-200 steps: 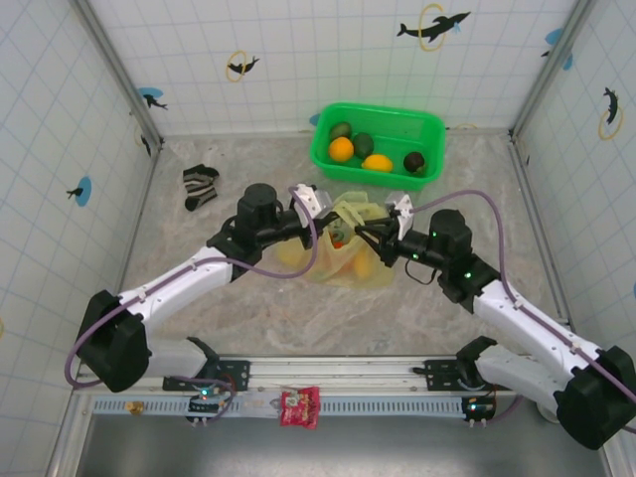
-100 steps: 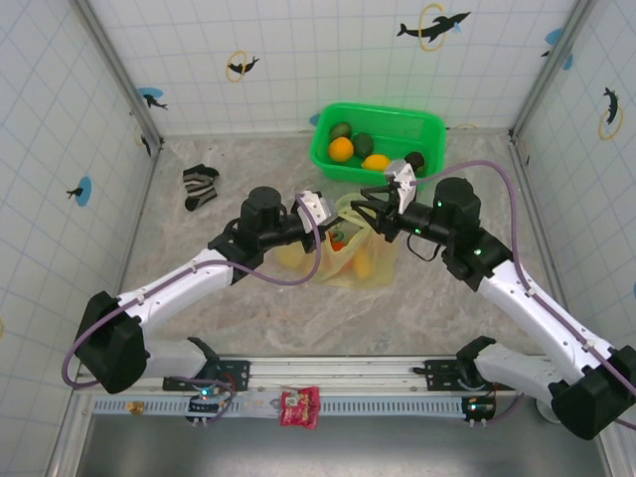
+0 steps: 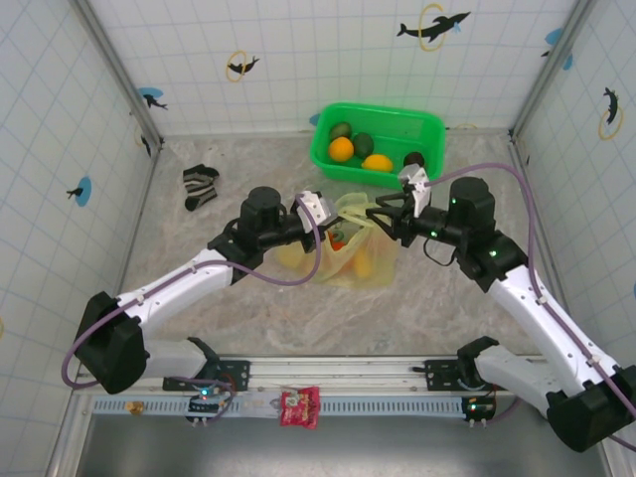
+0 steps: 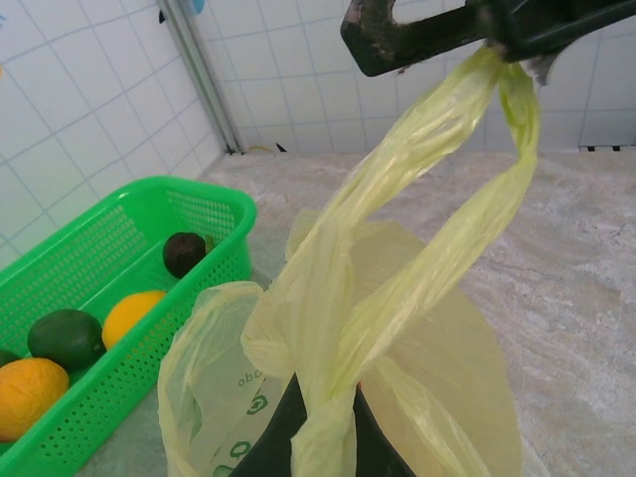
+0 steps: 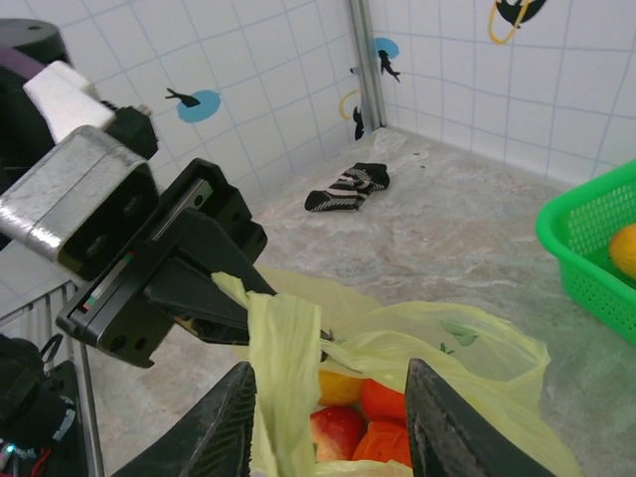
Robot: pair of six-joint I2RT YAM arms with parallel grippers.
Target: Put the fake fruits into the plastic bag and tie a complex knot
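The plastic bag [image 3: 350, 260], pale yellow-green, lies at mid-table with red, orange and yellow fake fruits [image 5: 343, 432] inside. My left gripper [image 4: 323, 402] is shut on a twisted bag handle [image 4: 417, 258]. That handle stretches as a loop up to my right gripper [image 4: 447, 30]. In the right wrist view the handle strip [image 5: 283, 368] stands between the spread fingers of my right gripper [image 5: 328, 373], close to the left one, its top end pinched by my left gripper [image 5: 214, 288]. Whether the strands form a knot I cannot tell. From above, my left gripper [image 3: 323, 227] and right gripper [image 3: 383, 214] face each other over the bag.
A green basket [image 3: 429, 124] at the back holds more fruits [image 3: 341, 149], close behind the right gripper. A striped sock [image 3: 200, 185] lies at the back left. Tiled walls close in the table on three sides.
My right gripper's jaws have widened and the right arm has drawn back up and to the right, toward the basket. The left gripper has kept its hold.
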